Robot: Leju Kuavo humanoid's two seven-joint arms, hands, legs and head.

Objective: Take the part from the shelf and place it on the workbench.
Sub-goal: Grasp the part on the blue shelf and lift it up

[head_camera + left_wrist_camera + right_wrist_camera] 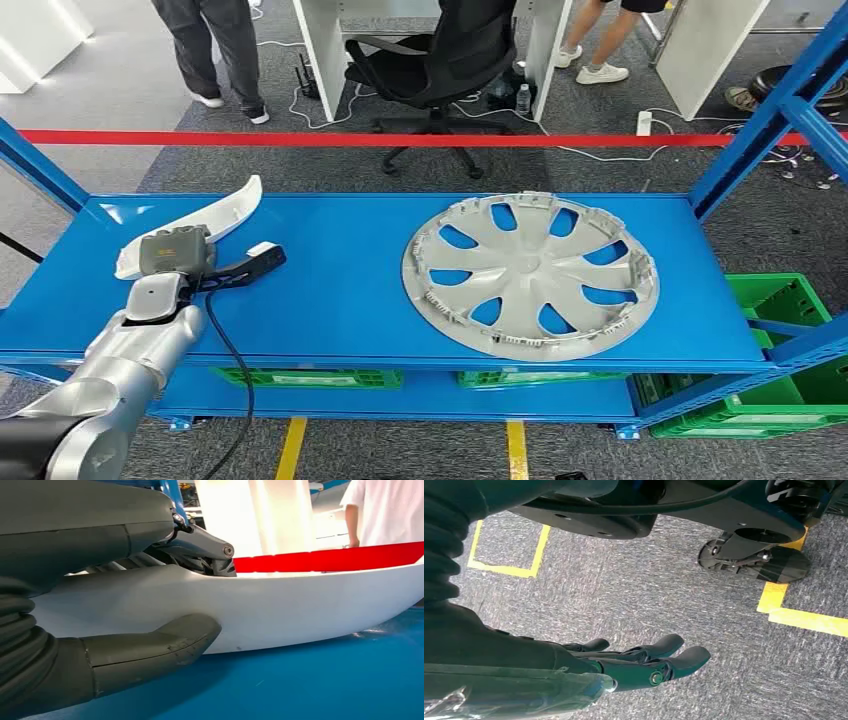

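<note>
A white curved part (218, 208) lies at the left end of the blue shelf (330, 290). My left hand (176, 256) sits on its near end. In the left wrist view the white part (300, 605) runs between the thick thumb (155, 650) on one face and the darker fingers (200, 545) over its other edge, so the left hand (100, 535) grips it while it still rests on the shelf. My right hand (639, 662) hangs over grey carpet, fingers stretched out and holding nothing.
A large grey wheel cover (530, 272) lies on the right half of the shelf. Blue uprights (770, 120) stand at the shelf's ends, with green crates (790, 300) below right. Behind a red barrier tape (400, 139) are an office chair (440, 60) and people's legs (225, 50).
</note>
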